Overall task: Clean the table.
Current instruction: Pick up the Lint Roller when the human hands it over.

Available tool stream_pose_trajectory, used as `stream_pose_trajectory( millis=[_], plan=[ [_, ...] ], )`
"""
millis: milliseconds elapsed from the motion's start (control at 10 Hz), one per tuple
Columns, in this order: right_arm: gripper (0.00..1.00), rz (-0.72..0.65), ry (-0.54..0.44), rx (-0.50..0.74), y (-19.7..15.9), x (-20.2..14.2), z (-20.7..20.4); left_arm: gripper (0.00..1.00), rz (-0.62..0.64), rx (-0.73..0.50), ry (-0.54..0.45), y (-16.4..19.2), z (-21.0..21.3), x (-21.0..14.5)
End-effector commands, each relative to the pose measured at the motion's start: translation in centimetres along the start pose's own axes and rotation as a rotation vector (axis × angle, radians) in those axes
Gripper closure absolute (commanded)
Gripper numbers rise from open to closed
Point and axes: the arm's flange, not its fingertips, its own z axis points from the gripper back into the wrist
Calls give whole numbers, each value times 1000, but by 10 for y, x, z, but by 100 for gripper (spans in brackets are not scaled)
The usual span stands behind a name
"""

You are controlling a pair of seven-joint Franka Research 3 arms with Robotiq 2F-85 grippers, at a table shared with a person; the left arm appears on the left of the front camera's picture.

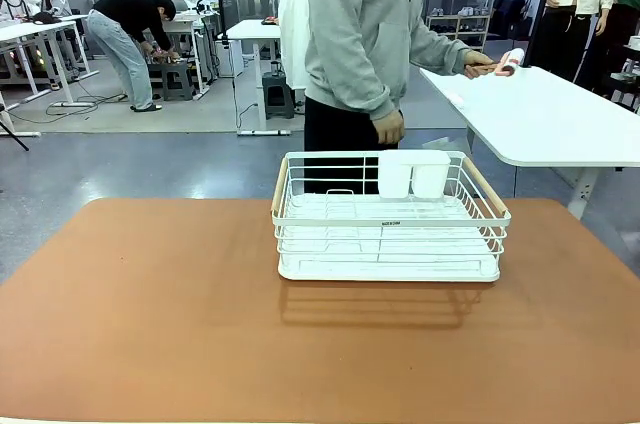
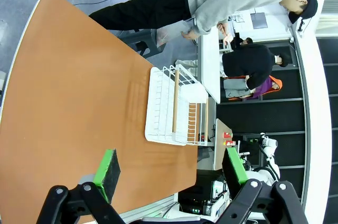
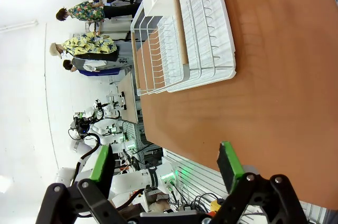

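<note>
The table (image 1: 150, 324) lies right in front of me, its reddish-brown top running from my edge out to the person (image 1: 365, 34) at the far side. I judge it rigid and heavy. It is a thing to wipe across, not to lift, and its smooth matte surface should let a cloth or roller slide easily. Any dirt on it is too fine for me to tell.

My left gripper (image 2: 171, 168) hangs above the table's near left part with its green pads spread wide and nothing between them. My right gripper (image 3: 165, 161) is likewise parted and empty over the near right side.

The only thing standing on the top is the white wire dish rack (image 1: 390, 244), a little right of the middle, with two white utensil cups (image 1: 412, 174) hooked at its far rim. It looks stiff and light (thin wire, though, so slippery for my pads). If it must move, I would take it by the wooden rails (image 1: 487, 187) along its short sides.

The person's hand (image 1: 480, 66) holds what looks like a lint roller (image 1: 510, 61) over the white-topped table (image 1: 560, 124) beyond. Its handle would be the place to grip.
</note>
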Motion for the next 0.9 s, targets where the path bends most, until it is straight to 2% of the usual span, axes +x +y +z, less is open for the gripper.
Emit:
stream_pose_trajectory(
  millis=[0,800],
  plan=[
    [0,5,-5,3,2,0,3,0,1,-5,-4,1,3,-2],
    [0,5,-5,3,2,0,3,0,1,-5,-4,1,3,-2]
  ],
)
